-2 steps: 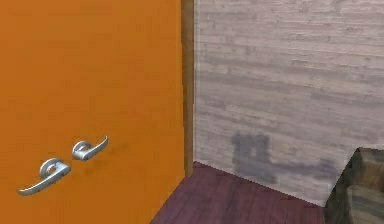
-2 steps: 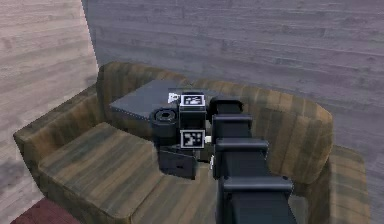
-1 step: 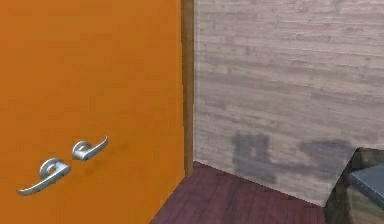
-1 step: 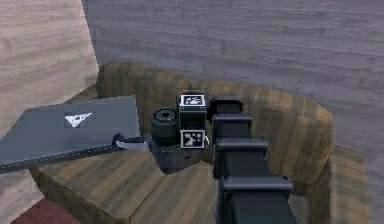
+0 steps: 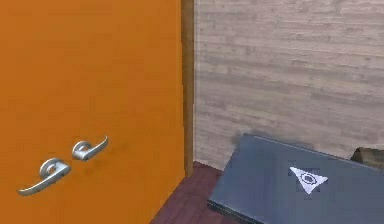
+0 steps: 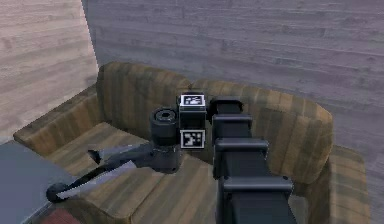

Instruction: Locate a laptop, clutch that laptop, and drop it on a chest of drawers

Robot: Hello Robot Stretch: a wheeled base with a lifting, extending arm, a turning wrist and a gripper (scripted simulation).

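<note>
Item: laptop (image 5: 300,180), dark grey-blue, lid closed, white triangular emblem on top; it lies low at the forward view's right, above dark red floor (image 5: 188,198), and its grey corner (image 6: 22,185) shows at the arm side view's lower left. End effector (image 6: 70,174): dark body, two thin fingers reaching to the laptop's edge; its grip state cannot be told, nor whether it holds anything. Arm (image 6: 245,165): dark square bar with white marker squares (image 6: 191,120). Surroundings: striped olive sofa (image 6: 130,95) behind the arm; orange door (image 5: 90,70) with two silver lever handles (image 5: 88,149); wood-panelled wall (image 5: 290,70).
</note>
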